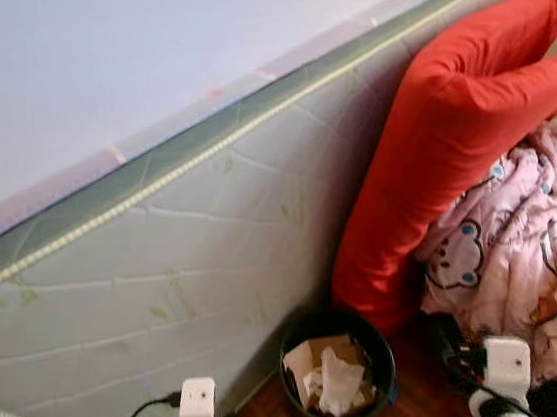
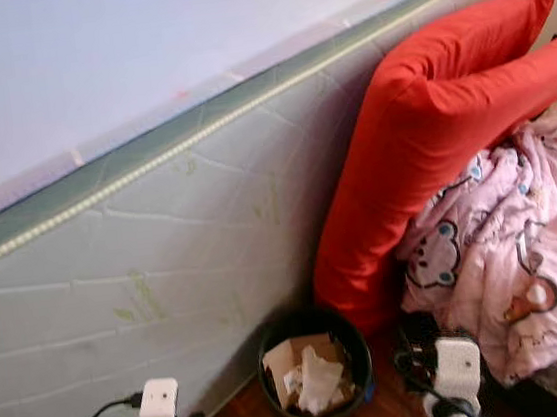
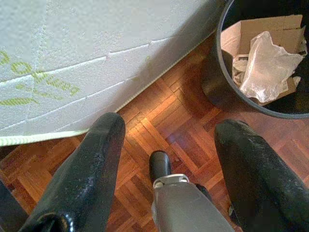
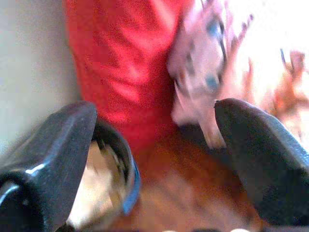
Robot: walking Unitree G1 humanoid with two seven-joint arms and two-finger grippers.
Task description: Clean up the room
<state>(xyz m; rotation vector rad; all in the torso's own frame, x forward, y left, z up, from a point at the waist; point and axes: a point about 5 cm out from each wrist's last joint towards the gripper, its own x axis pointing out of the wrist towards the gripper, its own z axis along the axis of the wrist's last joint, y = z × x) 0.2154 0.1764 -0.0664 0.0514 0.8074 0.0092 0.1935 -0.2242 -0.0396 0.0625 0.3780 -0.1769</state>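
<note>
A: What's in front of the robot, counted out?

B: One mattress [image 1: 166,282] propped on its edge against the wall, one long red pillow [image 1: 433,151] leaning on it, and one pink cartoon-print blanket [image 1: 526,261] heaped to the right of the pillow.

A: And the rubbish?

B: One black waste bin [image 1: 369,344] stands on the parquet floor [image 3: 159,121], at the foot of the mattress and right below the pillow's lower end. Inside it I count one piece of brown cardboard [image 3: 251,31] and one crumpled whitish wrapper [image 3: 268,65].

A: The arms?

B: Two, both low. The left gripper [image 3: 169,159] hangs over the floor beside the bin, its two black fingers [image 3: 91,174] spread wide with nothing between them. The right gripper [image 4: 154,154] hangs between bin and blanket, in a blurred wrist view, its fingers also wide apart and empty.
</note>
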